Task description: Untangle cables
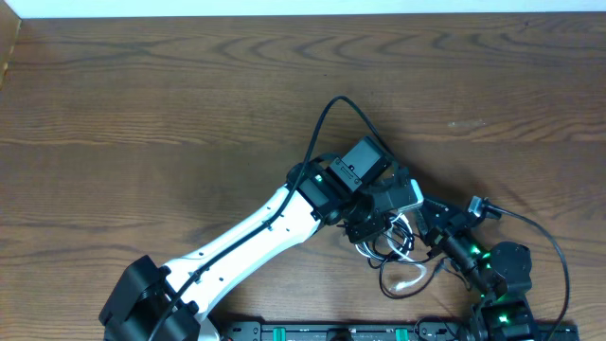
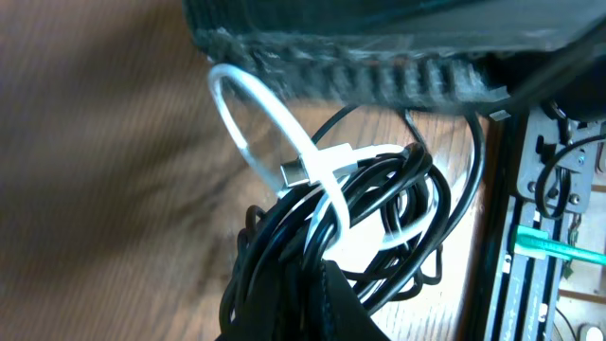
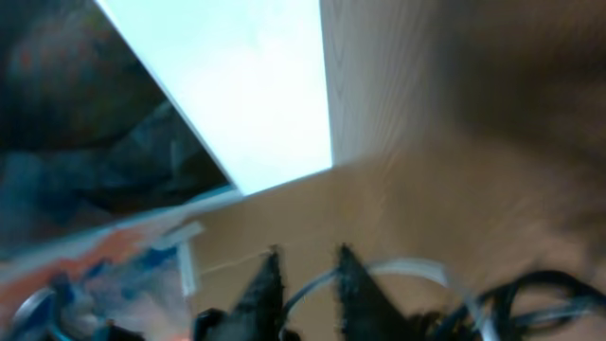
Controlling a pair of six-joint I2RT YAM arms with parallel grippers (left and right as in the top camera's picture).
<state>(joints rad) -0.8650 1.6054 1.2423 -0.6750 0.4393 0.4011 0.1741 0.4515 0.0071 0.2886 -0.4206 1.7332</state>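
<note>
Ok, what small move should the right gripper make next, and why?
Probably close the right gripper on the white cable: that cable runs through the gap between its fingertips, while the left gripper looks shut on the black cables it is looped through.

Overhead, the left claw (image 1: 377,230) hides part of the tangle of thin black cords (image 1: 386,281) and the short white cord (image 1: 414,278). Their plugs are too small to tell apart there. The right wrist view is badly blurred. In it the right claw (image 3: 311,284), cut off by the bottom edge, straddles the short white cord, but whether it pinches that cord cannot be told.
</note>
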